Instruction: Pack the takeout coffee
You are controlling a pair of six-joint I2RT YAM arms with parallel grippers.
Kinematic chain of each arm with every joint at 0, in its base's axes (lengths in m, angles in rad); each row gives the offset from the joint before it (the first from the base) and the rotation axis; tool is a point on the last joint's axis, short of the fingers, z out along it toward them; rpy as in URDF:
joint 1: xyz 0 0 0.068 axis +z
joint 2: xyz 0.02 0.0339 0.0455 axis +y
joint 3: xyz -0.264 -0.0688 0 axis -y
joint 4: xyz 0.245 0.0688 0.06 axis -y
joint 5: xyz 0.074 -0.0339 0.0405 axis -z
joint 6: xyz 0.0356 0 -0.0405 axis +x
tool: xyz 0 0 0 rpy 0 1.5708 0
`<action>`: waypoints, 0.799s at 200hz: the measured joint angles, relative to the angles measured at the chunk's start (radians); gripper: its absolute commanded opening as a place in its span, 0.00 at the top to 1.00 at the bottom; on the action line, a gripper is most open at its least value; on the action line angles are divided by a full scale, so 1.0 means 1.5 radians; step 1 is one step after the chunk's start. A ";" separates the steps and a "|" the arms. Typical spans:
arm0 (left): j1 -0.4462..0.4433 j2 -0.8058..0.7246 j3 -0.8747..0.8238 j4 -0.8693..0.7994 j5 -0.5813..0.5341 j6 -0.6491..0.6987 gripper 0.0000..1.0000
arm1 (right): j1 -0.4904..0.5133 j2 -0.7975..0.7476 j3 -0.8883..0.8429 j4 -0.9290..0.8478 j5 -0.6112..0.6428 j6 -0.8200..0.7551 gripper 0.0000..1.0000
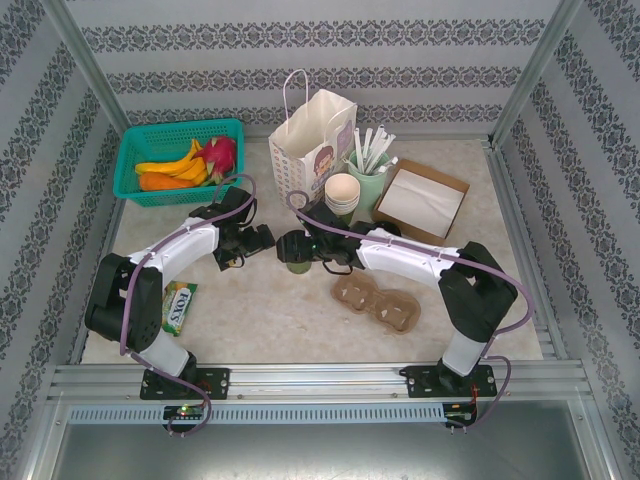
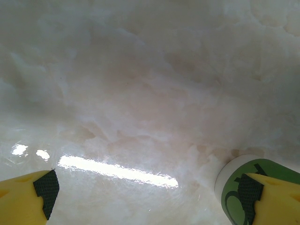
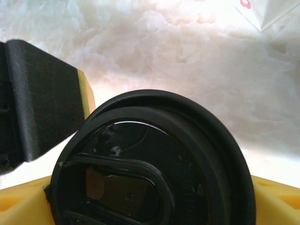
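My right pincer [image 1: 299, 248] sits over the takeout coffee [image 3: 154, 159], with one finger on each side of its black lid. The dark pad [image 3: 42, 117] on one side stands close against the rim, but I cannot tell whether the fingers are pressing the cup. My left pincer [image 2: 150, 194] is spread wide, low over the bare table [image 2: 140, 84], and the cup's green wall is just beside one of its fingers. Ahead of the right pincer I can see a corner of the white paper bag [image 3: 265, 11].
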 measured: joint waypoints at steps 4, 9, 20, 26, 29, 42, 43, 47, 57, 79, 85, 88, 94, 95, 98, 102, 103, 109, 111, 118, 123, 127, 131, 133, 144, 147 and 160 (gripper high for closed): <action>0.000 0.000 0.000 0.000 0.000 0.000 0.00 | 0.000 0.000 0.000 0.001 0.000 -0.002 0.20; 0.000 0.000 0.000 0.000 0.002 0.000 0.00 | 0.000 0.000 0.000 0.001 0.000 -0.001 0.22; 0.000 0.001 0.000 0.000 0.005 0.000 0.00 | 0.000 0.001 0.000 0.003 0.000 0.000 0.24; 0.000 0.003 0.000 0.000 0.008 0.001 0.00 | 0.000 0.002 0.000 0.004 0.000 -0.001 0.26; 0.000 0.003 0.000 0.000 0.010 0.001 0.00 | 0.000 0.002 0.000 0.006 -0.001 -0.002 0.26; 0.000 0.007 0.000 0.000 0.018 0.002 0.00 | 0.000 0.004 0.000 0.012 -0.001 -0.002 0.28; 0.000 0.007 0.000 0.000 0.018 0.002 0.00 | 0.000 0.005 0.000 0.013 -0.001 -0.002 0.28; 0.000 0.008 0.000 0.000 0.021 0.002 0.00 | 0.000 0.005 -0.001 0.016 -0.001 -0.002 0.29; 0.000 0.010 0.000 0.000 0.027 0.002 0.00 | 0.000 0.008 -0.002 0.024 -0.003 -0.002 0.30; 0.000 0.014 0.000 0.000 0.033 0.002 0.01 | -0.002 0.010 -0.011 0.046 -0.006 0.001 0.32; 0.000 0.016 0.000 0.000 0.035 0.002 0.00 | -0.002 0.010 -0.013 0.052 -0.006 0.001 0.34; 0.000 0.016 0.000 0.000 0.035 0.003 0.00 | -0.002 0.010 -0.014 0.054 -0.006 0.001 0.34; 0.000 0.018 0.000 0.000 0.035 0.003 0.00 | -0.002 0.010 -0.016 0.059 -0.006 0.002 0.34; 0.000 0.018 0.000 0.000 0.035 0.003 0.00 | -0.002 0.010 -0.017 0.060 -0.006 0.002 0.34; 0.000 0.019 0.000 0.000 0.036 0.003 0.00 | -0.002 0.010 -0.017 0.061 -0.006 0.002 0.34; 0.000 0.019 0.000 0.000 0.036 0.004 0.00 | -0.002 0.010 -0.018 0.062 -0.006 0.002 0.34; 0.000 0.019 0.000 0.000 0.036 0.004 0.00 | -0.002 0.010 -0.018 0.063 -0.006 0.002 0.34; 0.000 0.020 0.000 0.000 0.037 0.004 0.00 | -0.002 0.010 -0.019 0.064 -0.006 0.003 0.34; 0.000 0.020 0.000 0.000 0.038 0.004 0.00 | -0.002 0.009 -0.019 0.065 -0.006 0.003 0.34; 0.000 0.021 0.000 0.000 0.038 0.004 0.00 | -0.002 0.009 -0.019 0.067 -0.005 0.003 0.33; 0.000 0.021 0.000 0.000 0.038 0.004 0.00 | -0.002 0.009 -0.019 0.067 -0.005 0.003 0.32; 0.000 0.021 0.000 0.000 0.038 0.004 0.00 | -0.002 0.009 -0.019 0.067 -0.005 0.003 0.31; 0.000 0.021 0.000 0.000 0.038 0.004 0.00 | -0.002 0.009 -0.019 0.067 -0.005 0.003 0.32; 0.000 0.021 0.000 0.000 0.038 0.004 0.00 | -0.002 0.009 -0.019 0.067 -0.005 0.003 0.32; 0.000 0.021 0.000 0.000 0.038 0.004 0.00 | -0.002 0.009 -0.019 0.066 -0.005 0.003 0.35; 0.000 0.021 0.000 0.000 0.038 0.004 0.00 | -0.002 0.009 -0.019 0.066 -0.005 0.003 0.36; 0.000 0.021 0.000 0.000 0.038 0.004 0.00 | -0.002 0.008 -0.019 0.065 -0.005 0.003 0.37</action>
